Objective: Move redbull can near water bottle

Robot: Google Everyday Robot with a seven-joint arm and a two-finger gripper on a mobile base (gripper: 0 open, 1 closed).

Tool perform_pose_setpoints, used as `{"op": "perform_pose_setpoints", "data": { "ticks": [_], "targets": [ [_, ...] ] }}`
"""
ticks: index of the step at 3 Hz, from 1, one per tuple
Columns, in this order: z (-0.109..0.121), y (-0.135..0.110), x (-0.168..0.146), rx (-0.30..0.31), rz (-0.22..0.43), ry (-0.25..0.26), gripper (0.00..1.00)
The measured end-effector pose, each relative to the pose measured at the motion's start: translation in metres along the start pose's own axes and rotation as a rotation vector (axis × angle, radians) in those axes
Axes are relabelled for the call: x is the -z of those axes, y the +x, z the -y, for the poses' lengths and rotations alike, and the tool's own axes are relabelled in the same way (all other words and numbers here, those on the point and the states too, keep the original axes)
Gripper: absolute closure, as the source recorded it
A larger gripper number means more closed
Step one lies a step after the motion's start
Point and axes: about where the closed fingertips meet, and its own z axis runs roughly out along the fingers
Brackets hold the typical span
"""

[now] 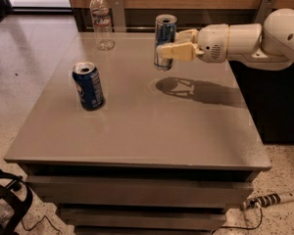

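The redbull can (163, 35), slim, silver and blue with a silver top, hangs above the grey table (137, 131), held upright. My gripper (170, 44) comes in from the right on a white arm and is shut on the can's sides. The can's shadow lies on the table below and to the right. The water bottle (101, 21), clear with a white cap and pale label, stands at the table's far left corner, well to the left of the held can.
A shorter dark blue can (88, 85) stands on the left part of the table. A wooden wall with metal brackets runs behind the table. A power strip (267, 199) lies on the floor at lower right, black cables at lower left.
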Motion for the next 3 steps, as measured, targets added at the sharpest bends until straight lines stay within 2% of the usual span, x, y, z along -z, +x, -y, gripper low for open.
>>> {"op": "perform_pose_setpoints", "data": {
  "ticks": [1, 2, 3],
  "targets": [
    [0.039, -0.008, -0.02, 0.04, -0.026, 0.052, 1.0],
    [0.067, -0.014, -0.049, 0.074, -0.053, 0.072, 1.0],
    [0.083, -0.011, -0.081, 0.096, -0.06, 0.066, 1.0]
  ]
}}
